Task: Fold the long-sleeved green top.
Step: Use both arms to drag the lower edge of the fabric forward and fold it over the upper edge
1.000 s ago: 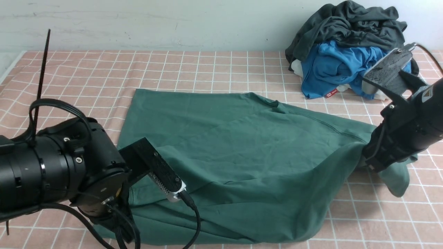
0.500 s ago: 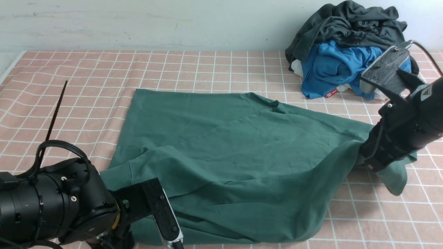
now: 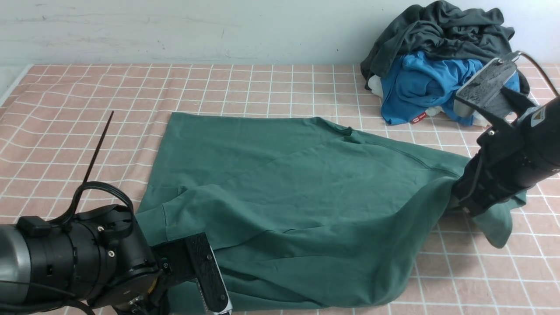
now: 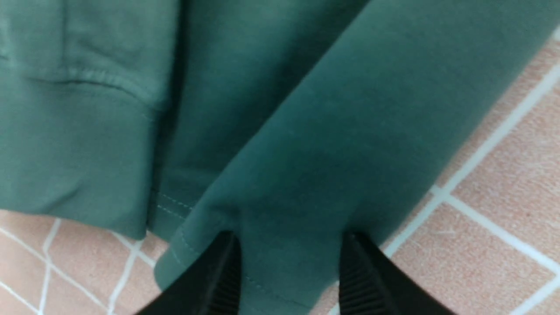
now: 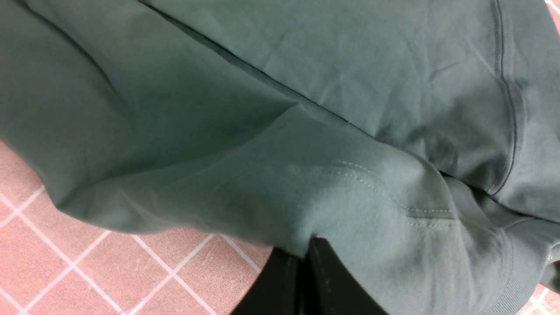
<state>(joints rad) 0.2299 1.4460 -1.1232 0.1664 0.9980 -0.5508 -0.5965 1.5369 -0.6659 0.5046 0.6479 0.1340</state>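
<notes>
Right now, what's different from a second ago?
The left claw came down toward the front edge of the green long-sleeved top, and it is open now. The right claw shifted slightly left, still pinching the top's fabric. The pile of blue and dark grey clothes stayed put.

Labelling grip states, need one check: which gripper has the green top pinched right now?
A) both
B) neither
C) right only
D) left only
C: the right gripper is shut with a bunched fold of the green top between its fingers, while the left gripper stands open over the fabric, its fingers well apart.
</notes>
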